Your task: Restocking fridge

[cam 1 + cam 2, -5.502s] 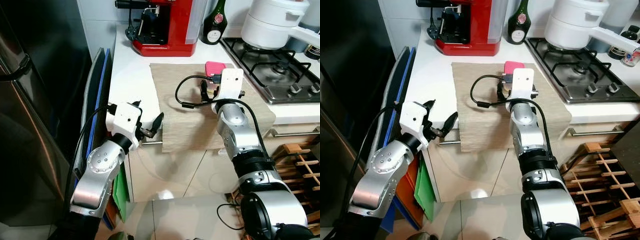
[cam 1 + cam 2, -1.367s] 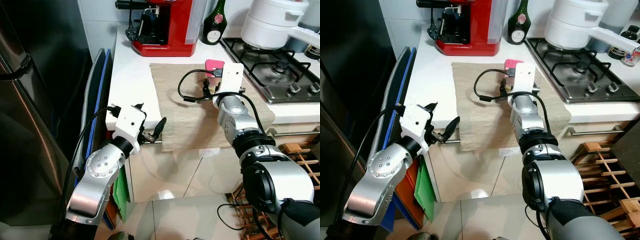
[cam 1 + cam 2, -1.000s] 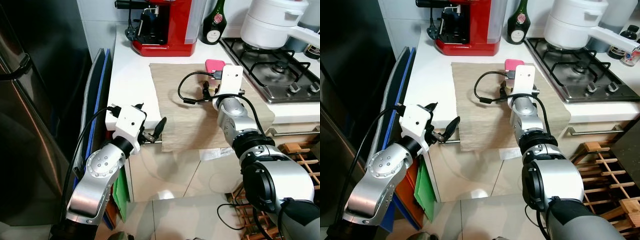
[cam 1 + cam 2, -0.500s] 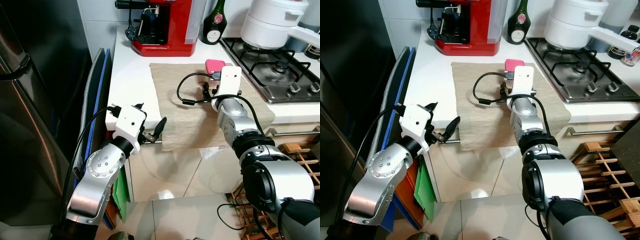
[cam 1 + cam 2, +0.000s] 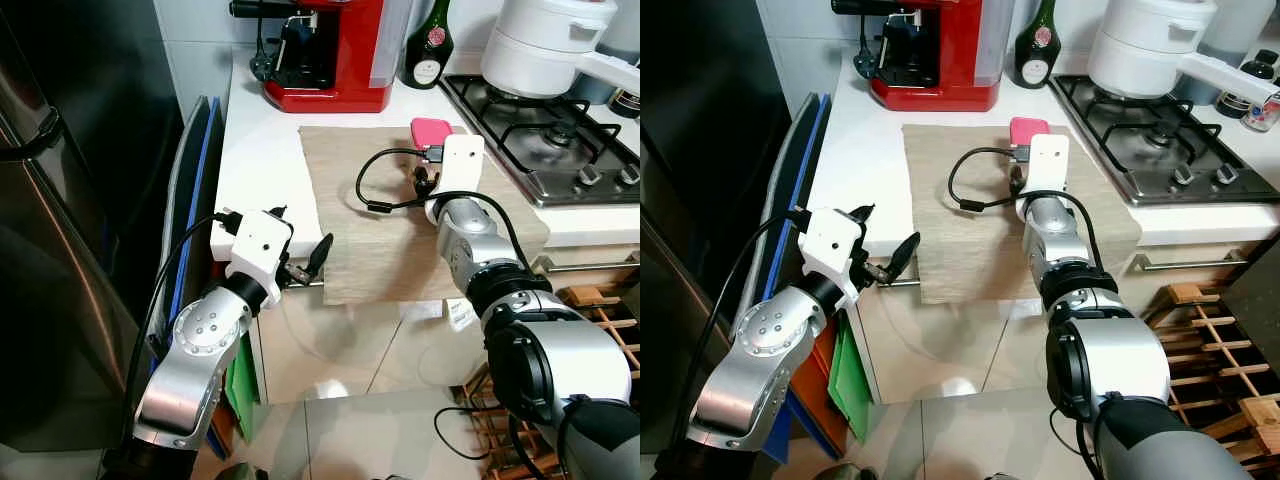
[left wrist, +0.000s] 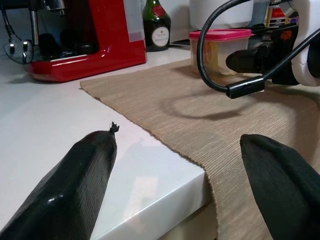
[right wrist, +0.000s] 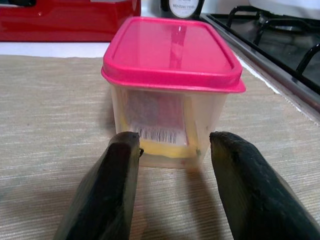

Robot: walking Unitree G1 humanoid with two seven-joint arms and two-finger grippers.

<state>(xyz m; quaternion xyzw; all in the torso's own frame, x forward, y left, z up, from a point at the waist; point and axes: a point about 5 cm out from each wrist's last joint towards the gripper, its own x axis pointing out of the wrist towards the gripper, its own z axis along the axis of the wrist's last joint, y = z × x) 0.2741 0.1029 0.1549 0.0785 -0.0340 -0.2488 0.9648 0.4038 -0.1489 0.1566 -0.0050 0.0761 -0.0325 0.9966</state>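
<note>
A clear plastic container with a pink lid point(image 7: 172, 90) stands on the beige placemat point(image 5: 370, 230), toward its far edge. My right gripper point(image 7: 175, 145) is low over the mat and open. Its fingertips point(image 7: 125, 150) stop just short of the container's near wall, one toward each side, with nothing between them. The container point(image 5: 430, 131) peeks out beyond the white wrist housing in the left eye view. My left gripper point(image 5: 300, 235) hangs open at the counter's front left corner, level with the white worktop and holding nothing.
A dark steel fridge point(image 5: 60, 250) stands at the left, with flat trays point(image 5: 195, 170) wedged between it and the counter. A red coffee machine point(image 5: 330, 50) and a bottle point(image 5: 428, 45) stand at the back. On the right are a gas hob point(image 5: 540, 130) with a white pot point(image 5: 545, 45) and a wooden rack point(image 5: 605, 320).
My right gripper has shifted only slightly since the earliest frame, staying close to the container. The left arm has barely moved.
</note>
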